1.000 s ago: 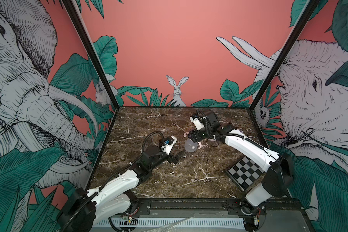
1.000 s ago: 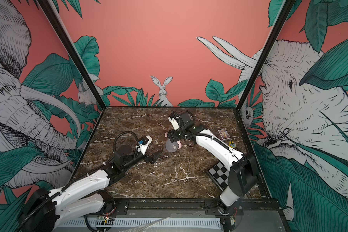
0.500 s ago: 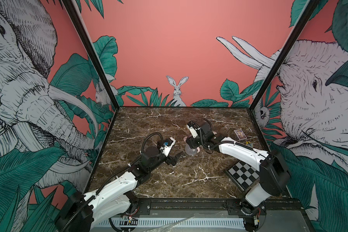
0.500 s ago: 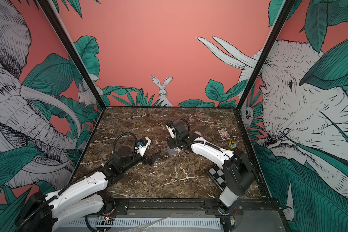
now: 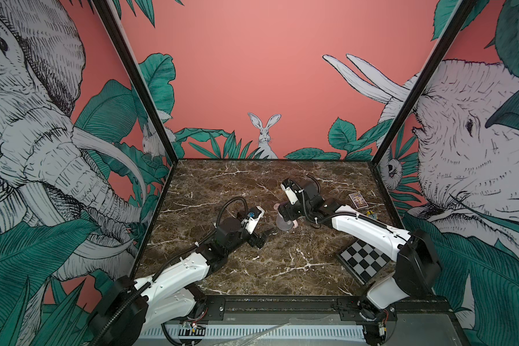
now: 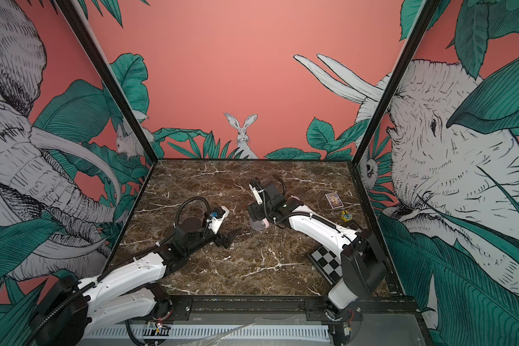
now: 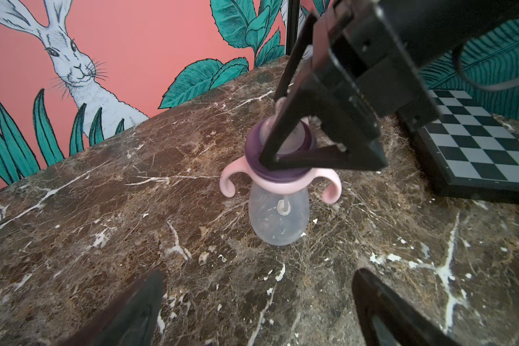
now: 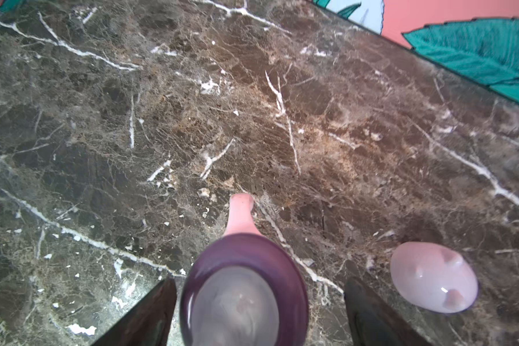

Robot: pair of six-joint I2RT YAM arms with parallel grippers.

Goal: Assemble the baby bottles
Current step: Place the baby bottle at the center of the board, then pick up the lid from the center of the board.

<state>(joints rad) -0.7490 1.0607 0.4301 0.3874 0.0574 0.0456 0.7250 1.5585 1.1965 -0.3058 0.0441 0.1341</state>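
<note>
Bottle stands upright near the middle of both top views, on the brown marble tabletop point(image 5: 222, 185) with white veining. Frosted clear body point(image 7: 277, 221) is a rounded, egg-like shape, and a small disc-shaped straw weight point(image 7: 283, 208) shows through its wall. The pale pink ring point(image 7: 279, 184) sits on the neck, matte, with two handles curling outward. A glossy translucent purple collar point(image 7: 252, 146) is seated on top of the ring. Right gripper point(image 8: 259, 281) hangs directly over the collar, its black wedge-shaped fingers spread to either side, with marble showing between one finger and the collar; nothing is pinched. Left gripper point(image 7: 258, 274) is raised, just in front of the bottle, fingers spread wide and apart from it. The pink dome cap point(image 8: 432, 277), smooth and shiny with two small ear nubs, lies on the marble near the bottle. A checkerboard point(image 5: 364, 260) lies at the tabletop's lower right and a small card box point(image 5: 357, 200) above it.
</note>
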